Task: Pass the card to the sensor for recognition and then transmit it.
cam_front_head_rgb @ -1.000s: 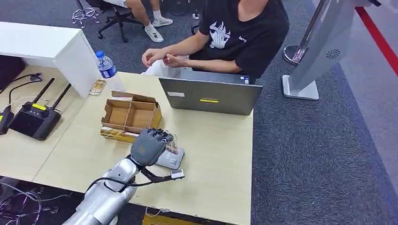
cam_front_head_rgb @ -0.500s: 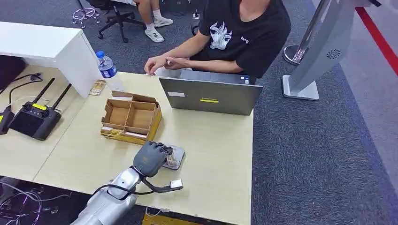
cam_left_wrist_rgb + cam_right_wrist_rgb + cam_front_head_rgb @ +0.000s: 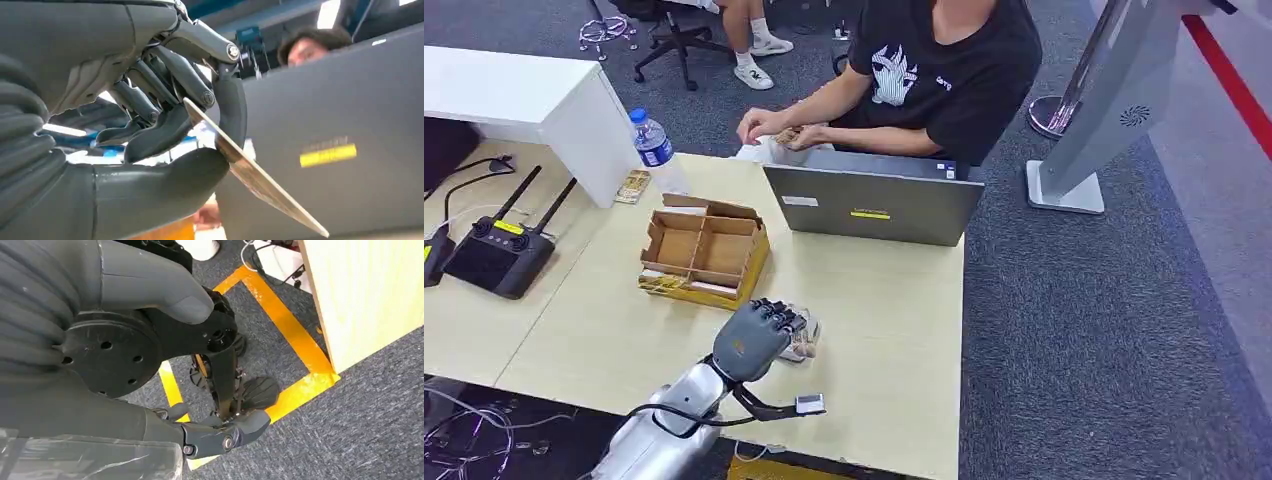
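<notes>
My left hand (image 3: pixel 757 341) hovers low over the light wooden table (image 3: pixel 884 340), in front of the cardboard box. It pinches a thin tan card (image 3: pixel 250 172) between the thumb (image 3: pixel 165 180) and the dark fingers (image 3: pixel 185 80). In the head view the card (image 3: pixel 802 344) sticks out to the right of the hand and lies over the small grey sensor, which is almost wholly hidden beneath it. My right hand (image 3: pixel 125 340) hangs beside the table's corner above the carpet, holding nothing, its thumb and fingers apart.
An open cardboard box (image 3: pixel 704 250) with dividers stands just behind the left hand. A closed-back grey laptop (image 3: pixel 871 205) faces a seated person (image 3: pixel 944 70) at the far edge. A water bottle (image 3: pixel 654 148) and a black remote controller (image 3: pixel 499 250) are at the left.
My left hand has moved toward me and then rightward with the card, and now covers the grey sensor that was visible before. The person's hands have shifted a little.
</notes>
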Controlling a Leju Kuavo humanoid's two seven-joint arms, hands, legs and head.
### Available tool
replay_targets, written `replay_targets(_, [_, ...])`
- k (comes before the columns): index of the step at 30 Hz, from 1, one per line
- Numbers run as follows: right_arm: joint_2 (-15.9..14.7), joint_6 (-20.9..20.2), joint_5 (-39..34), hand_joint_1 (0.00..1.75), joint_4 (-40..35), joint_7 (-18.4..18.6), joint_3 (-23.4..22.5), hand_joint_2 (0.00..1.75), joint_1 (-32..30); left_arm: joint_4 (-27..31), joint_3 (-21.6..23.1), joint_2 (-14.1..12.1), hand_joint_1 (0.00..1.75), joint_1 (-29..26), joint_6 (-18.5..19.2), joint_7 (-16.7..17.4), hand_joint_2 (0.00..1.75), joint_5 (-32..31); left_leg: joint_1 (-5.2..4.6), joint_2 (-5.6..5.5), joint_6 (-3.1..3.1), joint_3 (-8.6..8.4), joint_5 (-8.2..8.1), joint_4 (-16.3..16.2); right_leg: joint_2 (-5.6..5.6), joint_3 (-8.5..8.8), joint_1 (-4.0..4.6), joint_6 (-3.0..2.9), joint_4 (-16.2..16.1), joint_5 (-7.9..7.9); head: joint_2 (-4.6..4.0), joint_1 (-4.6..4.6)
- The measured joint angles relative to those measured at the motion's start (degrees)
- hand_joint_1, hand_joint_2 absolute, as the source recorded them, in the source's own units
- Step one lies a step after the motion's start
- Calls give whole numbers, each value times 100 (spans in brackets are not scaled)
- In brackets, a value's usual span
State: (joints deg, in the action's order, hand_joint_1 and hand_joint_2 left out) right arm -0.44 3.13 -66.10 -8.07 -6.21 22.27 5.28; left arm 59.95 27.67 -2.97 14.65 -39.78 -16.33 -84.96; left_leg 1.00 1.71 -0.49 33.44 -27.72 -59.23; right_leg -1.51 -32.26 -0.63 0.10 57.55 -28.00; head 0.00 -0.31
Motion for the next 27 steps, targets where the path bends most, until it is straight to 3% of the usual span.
replay_targets(5, [0,2,20,0,0,24,9,175,6,245,-154,4,175,183,0,116,175,55,0,-1,1,0,3,0,0,0,0,0,0,1,0,0])
replay_targets(10, [0,11,103,0,0,98,52,175,40,293,-494,-173,175,894,2,247,175,389,2,-1,-1,1,15,0,0,0,2,2,3,9,0,0])
replay_targets(17, [0,35,127,0,0,160,173,175,111,-369,-936,-512,175,2143,7,240,175,949,4,-3,-3,2,27,0,-2,-1,4,-5,6,21,0,0])
replay_targets(27, [0,52,127,0,0,170,247,175,140,-708,-1049,-629,175,2441,7,299,175,981,1,-5,-2,6,27,0,-3,-2,1,-4,4,21,0,0])
